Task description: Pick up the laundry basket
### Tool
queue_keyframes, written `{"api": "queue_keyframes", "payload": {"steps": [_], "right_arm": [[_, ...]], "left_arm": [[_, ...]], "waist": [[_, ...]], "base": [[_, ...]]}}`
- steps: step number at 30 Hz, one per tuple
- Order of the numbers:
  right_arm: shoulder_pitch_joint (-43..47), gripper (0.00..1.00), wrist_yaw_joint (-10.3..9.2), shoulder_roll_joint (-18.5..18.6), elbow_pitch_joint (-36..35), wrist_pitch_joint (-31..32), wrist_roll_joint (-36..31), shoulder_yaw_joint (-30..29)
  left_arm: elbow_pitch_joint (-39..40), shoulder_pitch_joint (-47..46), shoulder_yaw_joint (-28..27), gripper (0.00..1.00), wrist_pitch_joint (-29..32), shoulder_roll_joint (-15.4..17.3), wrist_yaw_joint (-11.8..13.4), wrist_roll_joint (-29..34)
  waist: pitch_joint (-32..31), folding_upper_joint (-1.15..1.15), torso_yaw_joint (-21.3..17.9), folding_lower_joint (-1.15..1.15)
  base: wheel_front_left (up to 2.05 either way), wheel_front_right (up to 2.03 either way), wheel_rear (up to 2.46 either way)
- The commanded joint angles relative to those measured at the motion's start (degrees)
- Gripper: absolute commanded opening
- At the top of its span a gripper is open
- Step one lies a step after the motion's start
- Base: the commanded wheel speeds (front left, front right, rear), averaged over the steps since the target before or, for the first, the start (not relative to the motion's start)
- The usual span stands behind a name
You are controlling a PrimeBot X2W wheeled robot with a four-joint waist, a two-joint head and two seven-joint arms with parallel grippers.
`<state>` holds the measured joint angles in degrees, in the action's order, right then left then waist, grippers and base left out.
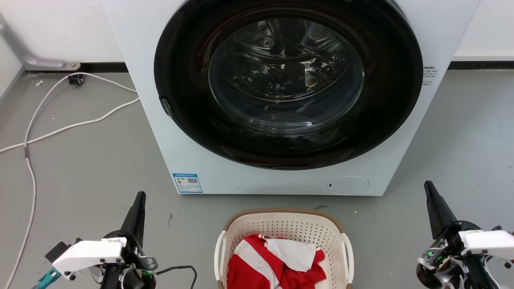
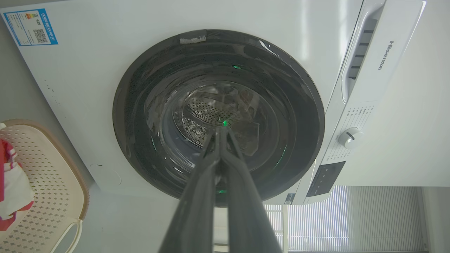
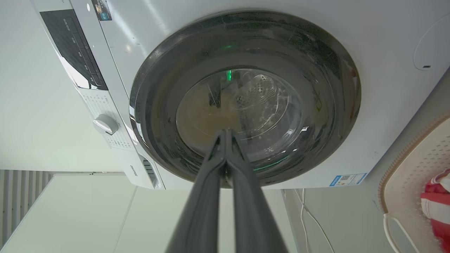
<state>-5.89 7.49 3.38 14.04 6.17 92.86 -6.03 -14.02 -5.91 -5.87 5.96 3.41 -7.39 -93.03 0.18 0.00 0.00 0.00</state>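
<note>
The laundry basket stood on the grey floor just before the washing machine, holding red-and-white clothes. The left gripper and right gripper flanked it, each well apart from it, fingers pressed tight together, grasping nothing.

One washing machine, one laundry basket, one left pincer, one right pincer

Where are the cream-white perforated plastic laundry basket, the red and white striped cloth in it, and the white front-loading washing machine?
laundry basket [image 1: 281, 224]: head view, far perforated wall.
red and white striped cloth [image 1: 251, 261]: head view, striped fold at left.
washing machine [image 1: 188, 160]: head view, white front panel left of door.
</note>
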Motion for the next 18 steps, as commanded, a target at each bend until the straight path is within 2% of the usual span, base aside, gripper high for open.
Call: {"api": "queue_keyframes", "payload": {"steps": [1, 18], "right_arm": [[-0.6, 0.0, 0.0, -0.2, 0.1, 0.2, -0.1, -0.1], [-0.6, 0.0, 0.0, -0.3, 0.1, 0.2, -0.3, -0.2]], "left_arm": [[-0.1, -0.6, -0.2, 0.0, 0.3, -0.1, -0.2, 0.2], [-0.1, -0.6, -0.3, 0.0, 0.3, -0.2, -0.2, 0.3]], "waist": [[0.0, 0.0, 0.0, 0.0], [0.0, 0.0, 0.0, 0.0]], "base": [[0.0, 0.0, 0.0], [0.0, 0.0, 0.0]]}}
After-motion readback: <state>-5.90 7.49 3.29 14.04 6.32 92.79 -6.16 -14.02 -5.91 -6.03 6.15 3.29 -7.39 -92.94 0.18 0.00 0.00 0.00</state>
